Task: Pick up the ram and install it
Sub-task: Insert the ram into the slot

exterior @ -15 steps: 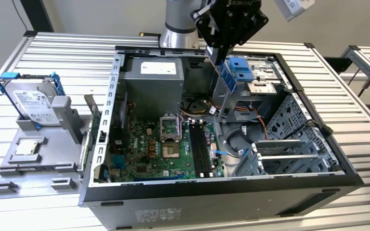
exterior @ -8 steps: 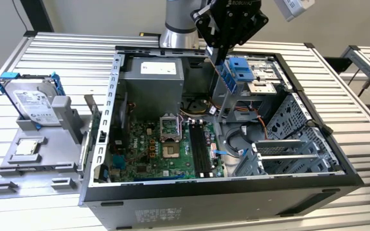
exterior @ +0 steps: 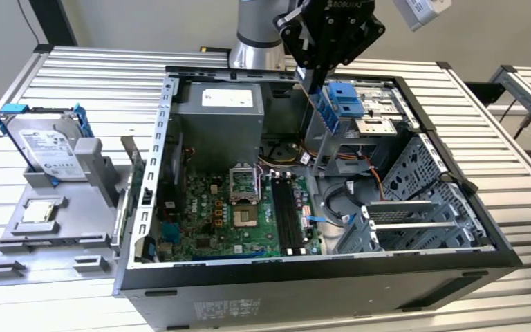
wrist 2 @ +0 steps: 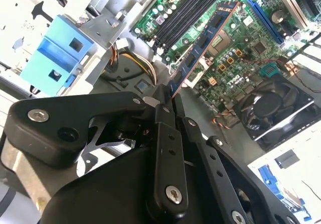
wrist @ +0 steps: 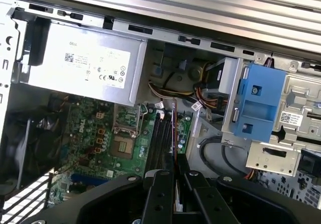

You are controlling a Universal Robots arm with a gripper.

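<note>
You have the gripper (exterior: 315,81) pinched shut on one end of the ram (wrist 2: 205,35), which hangs free inside the open computer case (exterior: 321,285), at about one o'clock from the green motherboard (exterior: 215,218) in the exterior view, clear of its black slots (exterior: 289,214).

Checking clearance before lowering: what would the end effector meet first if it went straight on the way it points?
Probably the black memory slots on the motherboard, met by the held ram before the end effector itself; depth is unclear.
</note>
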